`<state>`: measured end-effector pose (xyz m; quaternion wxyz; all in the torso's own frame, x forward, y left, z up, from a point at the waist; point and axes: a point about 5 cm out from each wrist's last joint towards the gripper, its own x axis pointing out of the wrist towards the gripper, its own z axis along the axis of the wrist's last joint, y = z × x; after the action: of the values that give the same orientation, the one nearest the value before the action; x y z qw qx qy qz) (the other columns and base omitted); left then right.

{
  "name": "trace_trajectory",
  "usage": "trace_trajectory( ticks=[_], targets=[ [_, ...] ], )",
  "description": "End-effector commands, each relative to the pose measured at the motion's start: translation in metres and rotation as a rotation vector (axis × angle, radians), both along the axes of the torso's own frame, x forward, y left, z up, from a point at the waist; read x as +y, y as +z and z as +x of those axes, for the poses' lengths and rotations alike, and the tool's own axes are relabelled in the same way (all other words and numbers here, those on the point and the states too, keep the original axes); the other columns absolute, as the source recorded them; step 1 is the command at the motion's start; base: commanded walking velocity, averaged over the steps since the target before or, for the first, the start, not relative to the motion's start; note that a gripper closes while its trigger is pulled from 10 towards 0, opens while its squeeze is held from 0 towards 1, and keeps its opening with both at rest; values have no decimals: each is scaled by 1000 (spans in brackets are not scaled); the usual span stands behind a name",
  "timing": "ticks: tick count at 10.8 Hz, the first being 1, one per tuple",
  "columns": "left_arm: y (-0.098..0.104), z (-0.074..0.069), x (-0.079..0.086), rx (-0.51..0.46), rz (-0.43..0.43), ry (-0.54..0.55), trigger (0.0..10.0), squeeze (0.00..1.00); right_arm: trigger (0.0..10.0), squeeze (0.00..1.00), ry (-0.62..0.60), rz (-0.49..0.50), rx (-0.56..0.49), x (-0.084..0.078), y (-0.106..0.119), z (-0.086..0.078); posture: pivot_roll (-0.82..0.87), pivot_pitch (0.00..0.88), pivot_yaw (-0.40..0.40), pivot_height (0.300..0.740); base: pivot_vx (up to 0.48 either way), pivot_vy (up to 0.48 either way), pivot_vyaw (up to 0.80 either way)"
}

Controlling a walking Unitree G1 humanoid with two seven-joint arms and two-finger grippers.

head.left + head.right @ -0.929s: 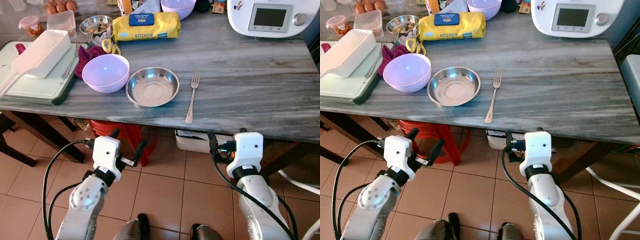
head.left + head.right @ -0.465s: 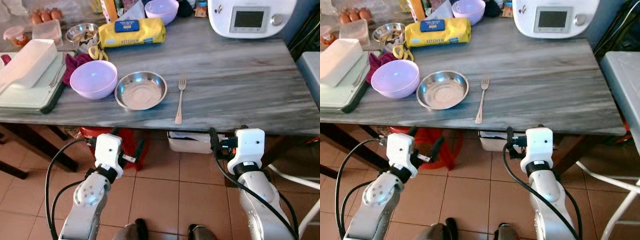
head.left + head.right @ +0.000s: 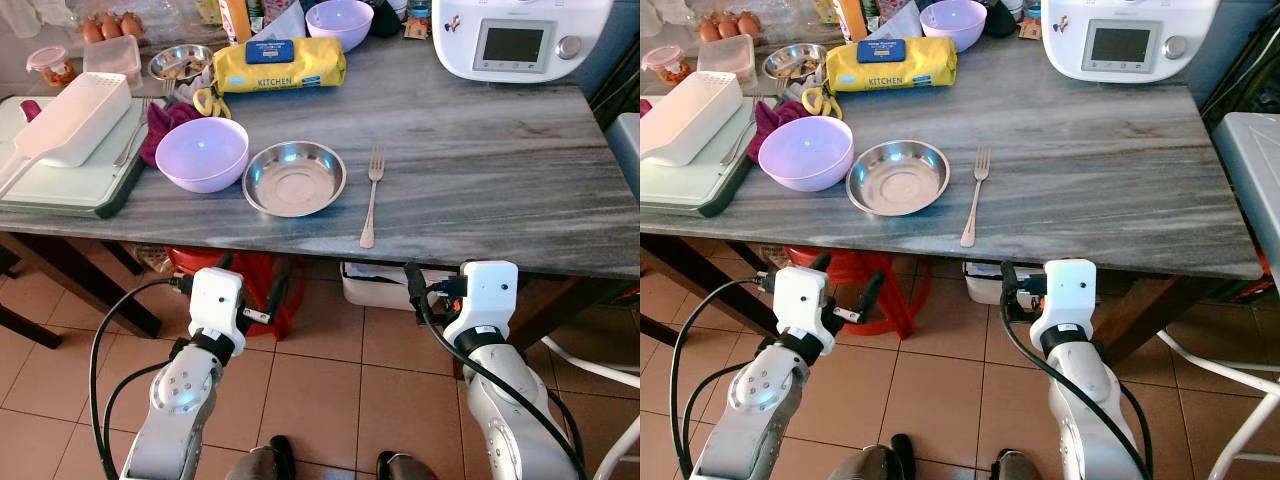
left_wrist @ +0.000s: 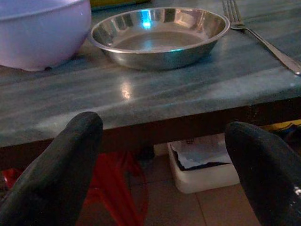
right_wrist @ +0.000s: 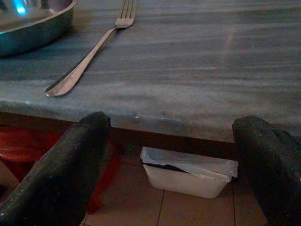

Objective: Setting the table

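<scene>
A shallow steel dish sits near the front edge of the grey marble table. To its left stands a lilac bowl, and to its right lies a fork, tines pointing away from me. Both arms are held low in front of the table, about level with its top. My left gripper is open with nothing in it, facing the dish. Facing the fork's handle, my right gripper is open too, with nothing between its fingers.
Further back stand a white appliance with a screen, a yellow package, a second lilac bowl and a small steel bowl. A tray with a white scoop is at the left. A red stool and a white box sit under the table.
The camera has shifted, so the whole table sits differently in the picture. Both grippers stay open and low in front of the table edge. Nothing on the table has moved.
</scene>
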<state>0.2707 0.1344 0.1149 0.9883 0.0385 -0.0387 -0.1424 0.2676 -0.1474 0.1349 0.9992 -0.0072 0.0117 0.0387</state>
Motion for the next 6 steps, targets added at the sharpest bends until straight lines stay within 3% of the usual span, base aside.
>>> trace_trajectory(
  ticks=[1, 4, 6],
  targets=[
    [-5, 0, 4, 28, 18, 21, 10000, 0, 10000, 0, -17, 7, 17, -1, -3, 1, -89, 196, 100, 740, 0, 0, 0],
    [-3, 4, 2, 23, 32, 29, 10000, 0, 10000, 0, -21, -21, -53, 0, 7, 5, -89, 194, 102, 740, 0, 0, 0],
    [-1, 6, 2, 15, 41, 48, 10000, 0, 10000, 0, 11, 25, -75, 2, 9, 4, -87, 195, 104, 740, 0, 0, 0]
  ],
)
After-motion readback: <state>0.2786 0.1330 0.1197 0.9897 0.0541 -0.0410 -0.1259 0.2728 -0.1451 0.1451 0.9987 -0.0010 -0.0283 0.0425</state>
